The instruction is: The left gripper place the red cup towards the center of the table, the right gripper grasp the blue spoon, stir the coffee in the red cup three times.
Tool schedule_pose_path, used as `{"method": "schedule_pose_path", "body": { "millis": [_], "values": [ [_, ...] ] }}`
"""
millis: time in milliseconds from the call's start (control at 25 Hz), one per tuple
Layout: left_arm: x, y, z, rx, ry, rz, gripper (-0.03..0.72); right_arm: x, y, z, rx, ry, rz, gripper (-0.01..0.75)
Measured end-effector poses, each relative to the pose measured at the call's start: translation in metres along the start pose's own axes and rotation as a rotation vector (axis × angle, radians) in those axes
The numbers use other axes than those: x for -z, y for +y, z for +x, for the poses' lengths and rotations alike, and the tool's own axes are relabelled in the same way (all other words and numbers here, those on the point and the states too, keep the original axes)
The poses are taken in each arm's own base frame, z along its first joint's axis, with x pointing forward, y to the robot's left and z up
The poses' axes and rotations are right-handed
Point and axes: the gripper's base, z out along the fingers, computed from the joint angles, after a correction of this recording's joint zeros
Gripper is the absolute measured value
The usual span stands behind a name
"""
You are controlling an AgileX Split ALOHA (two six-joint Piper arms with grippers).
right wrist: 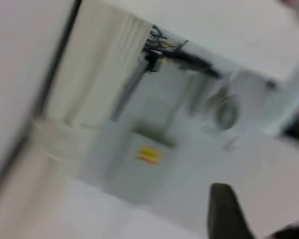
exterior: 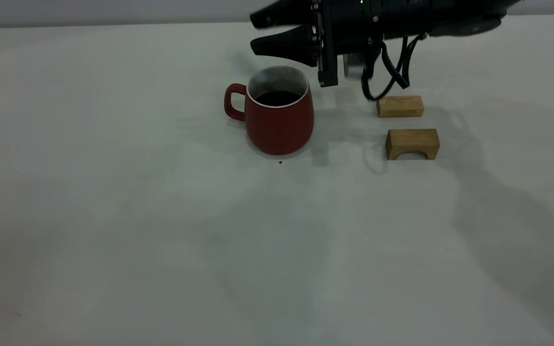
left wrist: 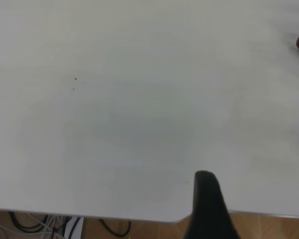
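Cut off at the top edge in the exterior view: the right tool [exterior: 254,33], only its front part and looping cable in frame. Just below its tip, at the far rim of the red cup [exterior: 277,117], a faint grey smear [exterior: 244,62], too blurred to name. Under the tool, on the counter [exterior: 113,216] in front of the cup, a dark speck [exterior: 280,162], too small to identify.

From the left wrist, only one dark prong of the left tool [left wrist: 209,204], clipped by the frame. Well away from it, a mere red sliver of cup at the frame's edge.

From the right wrist, motion-smeared throughout; beyond the tool, pale shapes and a yellow label [right wrist: 148,154], unreadable.
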Motion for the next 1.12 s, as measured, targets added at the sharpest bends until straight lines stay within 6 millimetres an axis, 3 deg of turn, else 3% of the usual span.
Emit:
{"method": "schedule_pose_path", "body": {
  "millis": [80, 280, 480, 640, 760, 920, 1000, 1120],
  "values": [
    [0.000, 0.000, 0.000, 0.000, 0.000, 0.000, 0.558, 0.002, 0.004, 0.008, 0.183, 0.004, 0.055, 0.493],
    [0.000, 0.000, 0.000, 0.000, 0.000, 0.000, 0.558, 0.016, 0.022, 0.042, 0.595, 0.037, 0.267, 0.513],
    [0.000, 0.000, 0.000, 0.000, 0.000, 0.000, 0.558, 0.045, 0.040, 0.079, 0.916, 0.027, 0.587, 0.452],
    [0.000, 0.000, 0.000, 0.000, 0.000, 0.000, 0.558, 0.074, 0.069, 0.122, 1.132, -0.048, 0.755, 0.377],
    [0.000, 0.000, 0.000, 0.000, 0.000, 0.000, 0.558, 0.099, 0.093, 0.170, 1.291, -0.115, 0.826, 0.323],
    [0.000, 0.000, 0.000, 0.000, 0.000, 0.000, 0.558, 0.139, 0.119, 0.264, 1.514, -0.241, 0.832, 0.254],
    [0.000, 0.000, 0.000, 0.000, 0.000, 0.000, 0.558, 0.166, 0.124, 0.313, 1.571, -0.354, 0.820, 0.231],
    [0.000, 0.000, 0.000, 0.000, 0.000, 0.000, 0.558, 0.208, 0.121, 0.371, 1.584, -0.580, 0.840, 0.221]
  ]
}}
